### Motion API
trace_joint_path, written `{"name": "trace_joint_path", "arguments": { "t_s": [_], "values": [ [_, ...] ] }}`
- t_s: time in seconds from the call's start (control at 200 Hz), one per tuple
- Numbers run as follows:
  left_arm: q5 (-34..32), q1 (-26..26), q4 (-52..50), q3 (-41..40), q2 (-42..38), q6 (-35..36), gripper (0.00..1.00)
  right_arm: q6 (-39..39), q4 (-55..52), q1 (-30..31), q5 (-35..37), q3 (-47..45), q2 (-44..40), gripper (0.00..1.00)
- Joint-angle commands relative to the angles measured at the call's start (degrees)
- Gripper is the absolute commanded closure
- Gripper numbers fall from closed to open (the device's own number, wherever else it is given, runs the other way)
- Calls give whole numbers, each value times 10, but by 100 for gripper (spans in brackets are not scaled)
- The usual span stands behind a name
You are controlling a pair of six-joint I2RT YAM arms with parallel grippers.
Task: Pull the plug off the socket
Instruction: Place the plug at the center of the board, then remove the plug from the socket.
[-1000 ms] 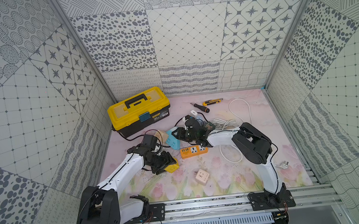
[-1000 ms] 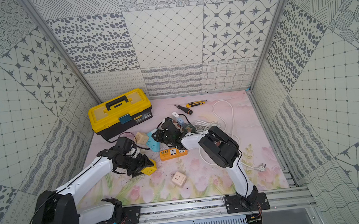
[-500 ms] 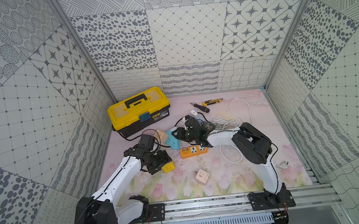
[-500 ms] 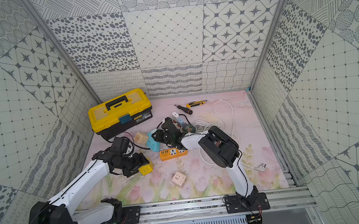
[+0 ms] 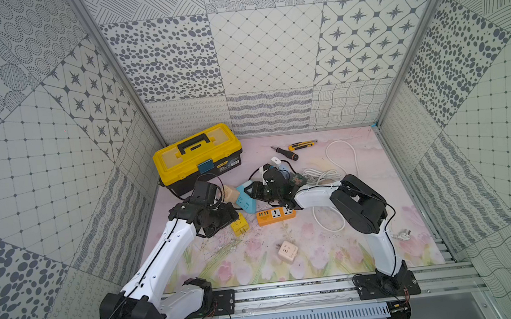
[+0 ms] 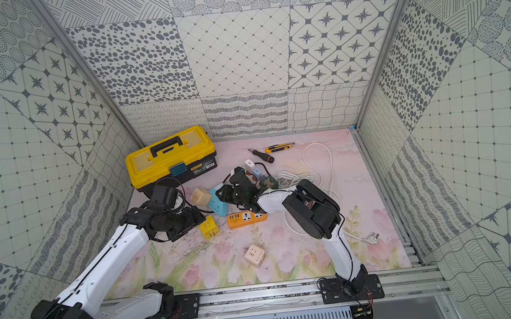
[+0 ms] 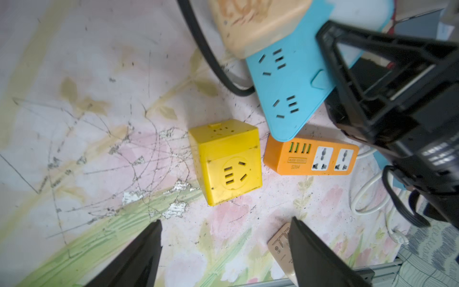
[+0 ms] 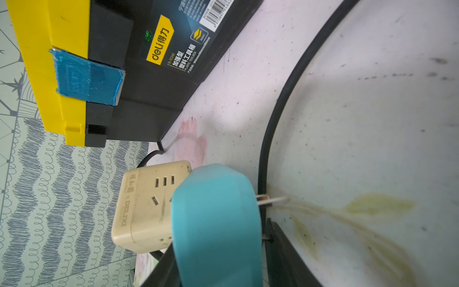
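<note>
The yellow cube plug [image 7: 228, 161] lies free on the flowered mat, also seen in both top views [image 5: 239, 227] [image 6: 209, 230], a short way from the blue socket strip [image 7: 285, 82]. My left gripper [image 7: 226, 220] stands open just short of the cube with only mat between its fingers; a top view shows it [image 5: 226, 216] left of the cube. My right gripper [image 8: 218, 248] is shut on the blue socket strip [image 8: 216, 223] and holds it tilted above the mat [image 5: 247, 201]. A beige cube adaptor [image 8: 146, 206] sits against the strip's far end.
An orange power strip [image 5: 275, 215] lies right of the yellow cube, partly under the blue strip. A beige adaptor [image 5: 288, 250] sits nearer the front. The yellow toolbox [image 5: 197, 155] stands at the back left, with a black cable [image 8: 278, 111] beside it. White cable coils [image 5: 341, 157], a screwdriver [image 5: 284, 154] and a knife [image 5: 302, 144] lie behind.
My left gripper has opened and let go of the yellow cube, which now rests on the mat, and the gripper has drawn back a little. The right arm has held still.
</note>
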Motion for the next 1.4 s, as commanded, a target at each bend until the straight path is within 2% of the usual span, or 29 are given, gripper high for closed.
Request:
{"name": "trace_joint_path", "arguments": {
  "t_s": [0.0,0.1,0.155,0.23,0.355,0.47,0.62,0.685,0.871,0.971,1.181,1.396],
  "values": [
    [-66,14,10,77,43,152,23,-22,-92,3,24,0,23,100],
    [-56,34,30,118,102,241,28,-22,-91,3,20,2,24,100],
    [-12,42,28,140,140,306,32,-24,-90,3,18,2,24,100],
    [45,44,22,157,179,403,34,-28,-90,3,18,-3,20,100],
    [102,46,80,141,194,523,33,-35,-83,2,20,-11,15,100],
    [88,50,171,120,217,605,25,-36,-80,2,10,-11,18,100],
    [59,68,181,147,246,701,16,-36,-81,-1,2,-12,21,100],
    [77,83,173,154,248,725,14,-37,-84,-1,3,-12,22,100],
    [181,118,140,151,263,761,17,-38,-87,0,3,-4,27,100],
    [195,118,124,149,279,780,17,-40,-91,0,4,-5,26,100],
    [186,122,154,132,295,769,17,-47,-98,-1,10,-10,21,100],
    [246,138,131,155,343,763,18,-49,-94,0,12,-15,16,100]
  ]
}}
